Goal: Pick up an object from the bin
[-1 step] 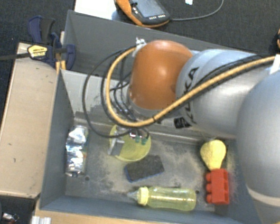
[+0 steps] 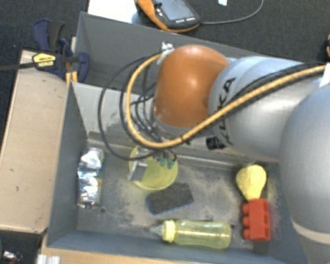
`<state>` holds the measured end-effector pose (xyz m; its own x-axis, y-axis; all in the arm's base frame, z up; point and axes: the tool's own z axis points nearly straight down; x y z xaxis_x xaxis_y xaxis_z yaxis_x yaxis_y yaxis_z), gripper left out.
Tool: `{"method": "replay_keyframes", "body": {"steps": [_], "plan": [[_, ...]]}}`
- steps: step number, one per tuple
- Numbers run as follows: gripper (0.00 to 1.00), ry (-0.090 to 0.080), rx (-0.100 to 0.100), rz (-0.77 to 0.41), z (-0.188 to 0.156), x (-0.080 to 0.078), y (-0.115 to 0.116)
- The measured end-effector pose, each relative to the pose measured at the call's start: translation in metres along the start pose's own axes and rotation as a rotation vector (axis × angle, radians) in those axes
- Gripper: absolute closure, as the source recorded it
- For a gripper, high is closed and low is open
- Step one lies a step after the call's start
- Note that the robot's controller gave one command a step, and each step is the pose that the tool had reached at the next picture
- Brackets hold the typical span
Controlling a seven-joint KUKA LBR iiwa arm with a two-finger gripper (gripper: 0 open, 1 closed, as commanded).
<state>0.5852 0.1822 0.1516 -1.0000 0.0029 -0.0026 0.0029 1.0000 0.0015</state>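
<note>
Grey sheet metal, scuffed and dusty, makes the floor of the bin (image 2: 114, 204). The hand (image 2: 152, 161) hangs low over it beneath the arm's orange cover (image 2: 189, 85), right above a pale yellow-green round disc-like thing (image 2: 156, 177) that lies mid-floor, close to the back wall (image 2: 102, 114). Whether the hand is released or clenched I cannot tell, since the cover hides most of it. The likeliest trouble, as I judge it, is the disc itself: it looks flat and low, so a closing hand may scrape the metal and skid over it. It may also shove the disc against the dark grey rectangular sponge-like block (image 2: 169, 199) lying just beside it on the near side. The back wall is close too, and a drift that way could bump it. Elsewhere there is room. A crumpled silver foil wrapper (image 2: 90, 175) lies well apart at the view's left. A clear yellow-green plastic bottle (image 2: 197, 233) lies on its side along the floor's near edge. A yellow lemon-shaped toy (image 2: 251, 180) and a red toy brick (image 2: 256, 219) sit at the view's right, beside the arm.
</note>
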Motion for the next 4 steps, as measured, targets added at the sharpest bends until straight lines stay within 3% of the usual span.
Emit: {"method": "replay_keyframes", "body": {"steps": [1, 2, 3, 4], "plan": [[0.00, -0.001, -0.002, -0.661, 0.081, 0.004, 0.068], [0.00, -0.004, 0.000, -0.665, 0.009, -0.004, 0.056], [0.00, 0.010, -0.005, -1.042, 0.052, 0.016, 0.073], [0.00, -0.001, 0.007, -1.218, 0.080, 0.007, 0.067]]}}
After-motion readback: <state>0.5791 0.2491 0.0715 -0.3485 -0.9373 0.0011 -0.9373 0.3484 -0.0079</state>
